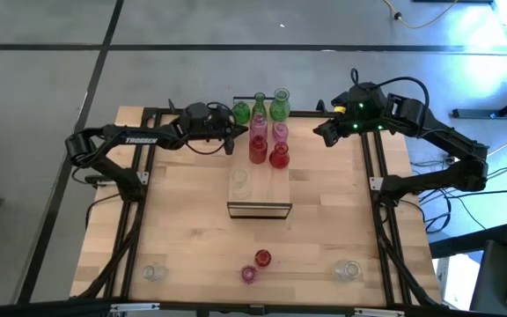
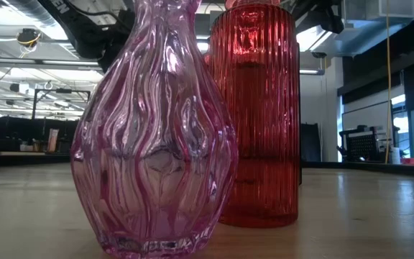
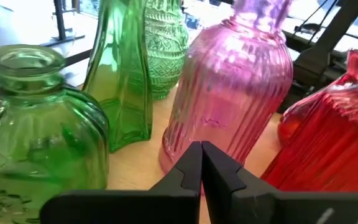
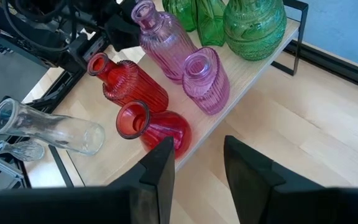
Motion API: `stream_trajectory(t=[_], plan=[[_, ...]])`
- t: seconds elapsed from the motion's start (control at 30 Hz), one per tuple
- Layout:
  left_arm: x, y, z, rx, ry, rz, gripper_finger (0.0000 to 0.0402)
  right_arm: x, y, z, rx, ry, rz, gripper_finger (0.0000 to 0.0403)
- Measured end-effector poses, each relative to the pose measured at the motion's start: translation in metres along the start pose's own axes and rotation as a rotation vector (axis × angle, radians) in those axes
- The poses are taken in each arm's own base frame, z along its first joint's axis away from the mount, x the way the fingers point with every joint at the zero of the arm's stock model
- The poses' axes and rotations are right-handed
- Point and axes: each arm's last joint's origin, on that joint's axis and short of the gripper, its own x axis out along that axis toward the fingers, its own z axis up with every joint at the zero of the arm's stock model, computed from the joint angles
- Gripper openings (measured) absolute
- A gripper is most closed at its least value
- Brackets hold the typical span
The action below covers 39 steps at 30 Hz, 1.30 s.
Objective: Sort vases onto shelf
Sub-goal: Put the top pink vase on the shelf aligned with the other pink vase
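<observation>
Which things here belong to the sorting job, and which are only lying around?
Belonging to the job:
- shelf
- green vases, pink vases and red vases on it
- clear vase standing on it
- loose vases on the table's near side

Lying about:
- floor cables

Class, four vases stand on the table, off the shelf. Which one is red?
The red vase, close beside the pink vase. It alone is red: the left clear vase and right clear vase stand far out to either side.
</observation>
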Motion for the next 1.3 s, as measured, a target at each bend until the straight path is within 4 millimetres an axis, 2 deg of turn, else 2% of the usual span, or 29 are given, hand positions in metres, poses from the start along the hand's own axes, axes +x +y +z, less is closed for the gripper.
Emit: stream_trajectory(t=[0.37,1.03,1.2,1.3], plan=[[-0.0005,-0.0006,0.0061,0.006,-0.054,-0.042,0.0,0.0,0.0,0.0,-0.007,0.0,0.0,0.0122],[-0.0008,-0.0013,0.0056,0.005,-0.039,-0.1,0.0,0.0,0.0,-0.0001,-0.008,0.001,0.0,0.0122],[-0.0008,-0.0011,0.0057,0.006,-0.041,-0.096,0.0,0.0,0.0,-0.0001,-0.008,0.001,0.0,0.0122],[-0.0006,0.0003,0.006,0.001,-0.052,-0.037,0.0,0.0,0.0001,-0.0002,-0.008,0.006,0.007,0.0122]])
